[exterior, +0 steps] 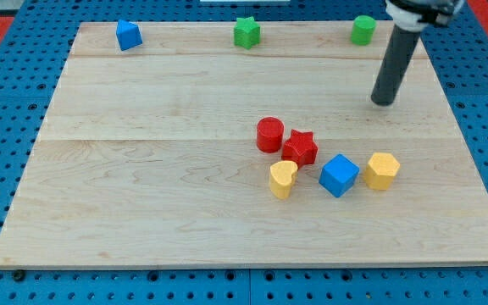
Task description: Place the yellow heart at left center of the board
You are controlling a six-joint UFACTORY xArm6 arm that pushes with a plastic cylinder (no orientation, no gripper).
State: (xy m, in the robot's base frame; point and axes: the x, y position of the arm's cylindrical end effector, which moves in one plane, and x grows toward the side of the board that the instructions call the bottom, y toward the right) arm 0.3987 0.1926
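Presumably light and stiff, the yellow heart (283, 179) is best pushed leftward on its right side, though my tip (383, 102), lacking any gripper, is held far right.

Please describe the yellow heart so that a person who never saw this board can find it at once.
On the wooden board, find the cluster of five blocks right of centre. The yellow heart is its leftmost lower piece, just below the red cylinder. The other yellow block, at the cluster's right end, is angular.
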